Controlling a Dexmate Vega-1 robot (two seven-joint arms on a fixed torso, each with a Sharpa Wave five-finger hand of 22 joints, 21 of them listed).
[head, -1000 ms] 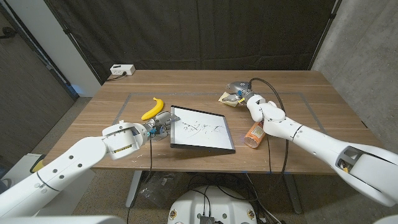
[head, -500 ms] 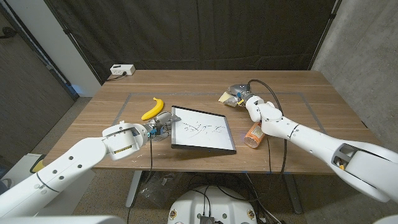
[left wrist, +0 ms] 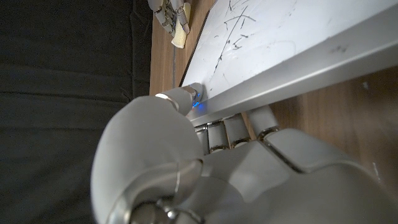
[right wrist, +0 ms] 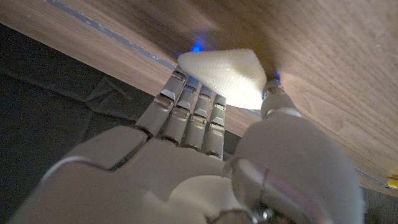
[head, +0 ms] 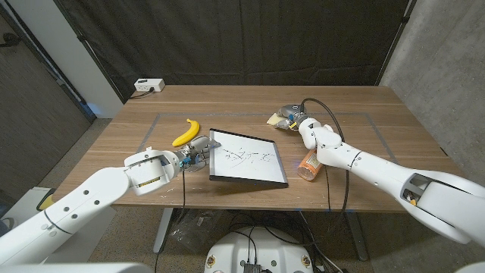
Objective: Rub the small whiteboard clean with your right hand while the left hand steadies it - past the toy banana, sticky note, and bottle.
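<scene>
1. We are working over the wide brown wooden surface (head: 364, 102), and most things are sitting on it.
2. We are finding the small rectangular white whiteboard with a dark frame (head: 247, 157) in the middle, scribbled with black marks; it is looking stiff, light and slick, so we are judging it apt to slide unless braced at its frame edge.
3. We are steadying that left edge with our left robot hand (head: 195, 149), fingers (left wrist: 186, 94) pressing on the frame.
4. Our right robot hand (head: 293, 115), just right of the middle, is pinching a soft pale wiping pad (right wrist: 227, 73), near the orange bottle (head: 310, 164) lying on its side.
5. The yellow toy banana (head: 186, 130) is lying just beyond the left robot hand.
</scene>
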